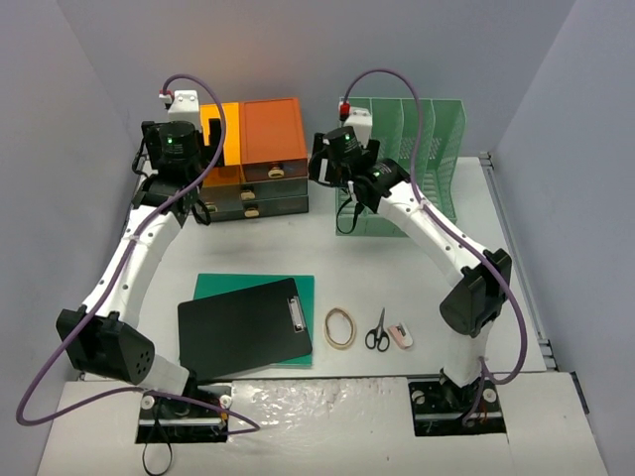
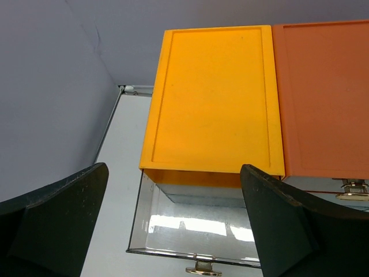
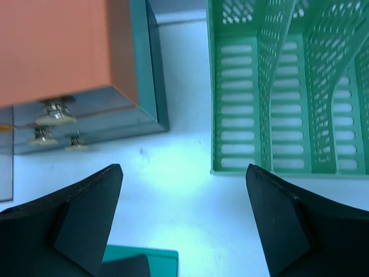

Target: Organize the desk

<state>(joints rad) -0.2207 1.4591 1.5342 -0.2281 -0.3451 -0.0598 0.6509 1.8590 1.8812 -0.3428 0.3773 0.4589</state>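
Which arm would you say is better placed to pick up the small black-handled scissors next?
Probably the right. The small black-handled scissors lie just ahead of the right arm's base, and the right gripper is open and empty. The left gripper hangs over the open clear drawer, far left.

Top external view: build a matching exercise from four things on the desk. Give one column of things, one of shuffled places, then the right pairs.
Things:
1. black clipboard
2. rubber band
3. scissors
4. green file rack

Places:
A. at the far side of the desk, right of the drawer unit
B. between the rubber band and a small pink item
C. on a teal sheet
D. between the clipboard and the scissors

Pairs: 1-C; 2-D; 3-B; 4-A
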